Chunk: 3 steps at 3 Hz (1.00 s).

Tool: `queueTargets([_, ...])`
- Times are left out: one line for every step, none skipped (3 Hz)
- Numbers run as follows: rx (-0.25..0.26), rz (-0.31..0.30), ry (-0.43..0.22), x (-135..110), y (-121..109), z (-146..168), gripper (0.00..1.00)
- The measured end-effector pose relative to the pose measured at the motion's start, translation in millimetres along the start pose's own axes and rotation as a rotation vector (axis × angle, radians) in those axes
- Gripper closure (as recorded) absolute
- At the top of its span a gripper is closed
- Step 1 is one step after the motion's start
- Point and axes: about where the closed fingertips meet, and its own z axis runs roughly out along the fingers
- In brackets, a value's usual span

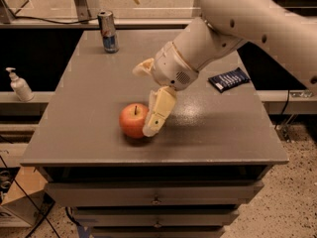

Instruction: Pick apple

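Cream-coloured two-finger gripper point(144, 99) on a thick white robot arm point(233, 24) hangs low over the flat grey tabletop point(84, 98), reaching in from the far right. Its jaws stand released and spread wide. The long lower finger point(159, 108) slants down toward the surface, and the other shows as a short stub up at the wrist. Nothing is clamped between them.

Immediately left of that lower finger sits the round red-orange apple with a yellowish patch and a short dark stem point(132, 120). It rests on the table near the front edge, and its right side appears to touch the finger's inner face. The apple is not lifted.

Far beyond the gripper and to its left, a slim silver and blue drink can point(108, 32) stands upright near the back edge. Off to the gripper's right lies a flat dark blue packet point(229, 79). Well to the left, off the table, a white pump bottle point(20, 86) stands on a ledge.
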Motion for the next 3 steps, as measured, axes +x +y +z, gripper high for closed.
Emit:
queueTargets([-0.052, -0.007, -0.039, -6, 4, 21, 0.0])
queueTargets([-0.094, -0.003, -0.064, -7, 11, 38, 0.0])
queueTargets([-0.122, 0.006, -0.08, 0, 16, 48, 0.16])
